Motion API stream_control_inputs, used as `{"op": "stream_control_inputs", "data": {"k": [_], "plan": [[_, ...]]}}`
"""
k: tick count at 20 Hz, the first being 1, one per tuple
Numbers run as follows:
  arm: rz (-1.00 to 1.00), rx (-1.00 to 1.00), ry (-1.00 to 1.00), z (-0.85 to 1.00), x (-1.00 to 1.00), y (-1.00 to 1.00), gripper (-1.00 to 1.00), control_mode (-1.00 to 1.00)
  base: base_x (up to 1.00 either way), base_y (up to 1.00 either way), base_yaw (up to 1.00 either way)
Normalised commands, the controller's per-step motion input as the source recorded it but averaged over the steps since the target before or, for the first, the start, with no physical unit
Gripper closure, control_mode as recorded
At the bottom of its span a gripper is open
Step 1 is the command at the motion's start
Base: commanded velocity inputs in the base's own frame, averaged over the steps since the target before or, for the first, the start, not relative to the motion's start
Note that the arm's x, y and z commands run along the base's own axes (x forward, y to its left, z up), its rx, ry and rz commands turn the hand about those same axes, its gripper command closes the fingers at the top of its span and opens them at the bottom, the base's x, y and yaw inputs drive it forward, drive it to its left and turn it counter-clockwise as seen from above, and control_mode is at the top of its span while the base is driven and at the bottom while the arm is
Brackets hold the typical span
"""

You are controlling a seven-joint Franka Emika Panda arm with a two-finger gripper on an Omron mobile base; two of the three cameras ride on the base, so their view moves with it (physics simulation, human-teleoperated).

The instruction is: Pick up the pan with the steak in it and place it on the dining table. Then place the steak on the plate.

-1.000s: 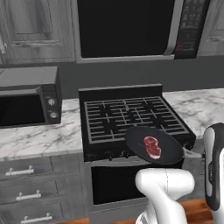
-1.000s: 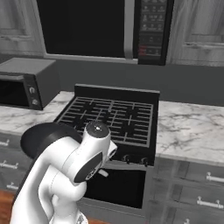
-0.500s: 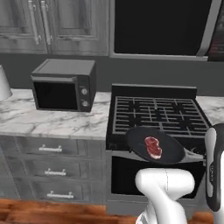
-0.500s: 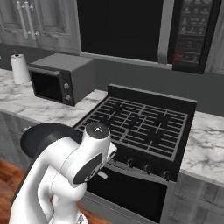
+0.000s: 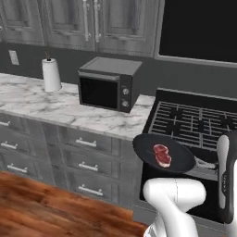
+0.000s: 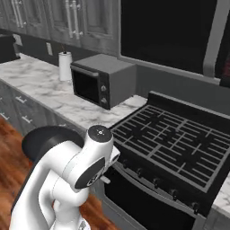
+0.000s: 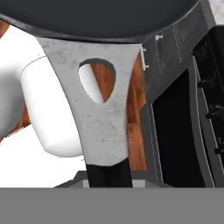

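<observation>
Pan (image 5: 163, 153) carried level in the air in front of the stove (image 5: 196, 125), steak (image 5: 162, 154) lying at its centre; the end effector (image 7: 108, 177), closed on the handle (image 7: 101, 109), has the pan body directly ahead along the handle's long axis.

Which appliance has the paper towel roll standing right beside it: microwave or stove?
The microwave; the paper towel roll stands on the counter just left of it, far from the stove.

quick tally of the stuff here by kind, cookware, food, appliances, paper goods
cookware: 1, pan
food: 1, steak
appliances: 3, microwave, stove, over-the-range microwave
paper goods: 1, paper towel roll
total: 6
</observation>
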Motion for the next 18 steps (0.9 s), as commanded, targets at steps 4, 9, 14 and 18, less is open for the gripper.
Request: {"op": "stream_control_inputs", "data": {"k": [4, 9, 14, 18], "plan": [[0.00, 0.00, 0.00, 0.00, 0.00, 0.00, 1.00, 1.00, -0.15, 0.00, 0.47], [0.00, 0.00, 0.00, 0.00, 0.00, 0.00, 1.00, 1.00, -0.14, 0.00, 0.47], [0.00, 0.00, 0.00, 0.00, 0.00, 0.00, 1.00, 1.00, -0.14, 0.00, 0.46], [0.00, 0.00, 0.00, 0.00, 0.00, 0.00, 1.00, 1.00, -0.13, 0.00, 0.47]]}}
